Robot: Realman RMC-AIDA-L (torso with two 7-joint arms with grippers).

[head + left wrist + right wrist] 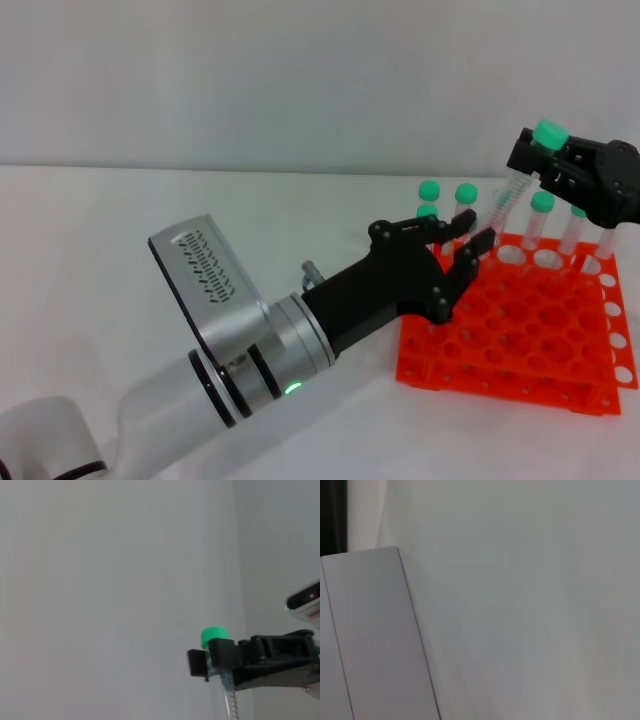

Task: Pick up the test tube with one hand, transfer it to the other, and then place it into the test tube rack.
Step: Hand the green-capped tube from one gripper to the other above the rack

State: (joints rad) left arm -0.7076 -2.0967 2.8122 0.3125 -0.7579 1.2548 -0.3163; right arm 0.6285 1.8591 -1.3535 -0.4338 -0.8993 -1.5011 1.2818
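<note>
1. Right gripper [533, 150] clamped on tube [517, 190] just below its green cap, above rack's [520, 335] far edge; tube hangs tilted, lower end near the far-row holes.
2. Left gripper [462, 240], fingers apart, nothing in them, over rack's far-left part, close to tube.
3. Other capped tubes [540, 222] stand in rack's far row, approx. upright.
4. Left wrist view: same clamp on tube w/ cap showing above the jaws.
</note>
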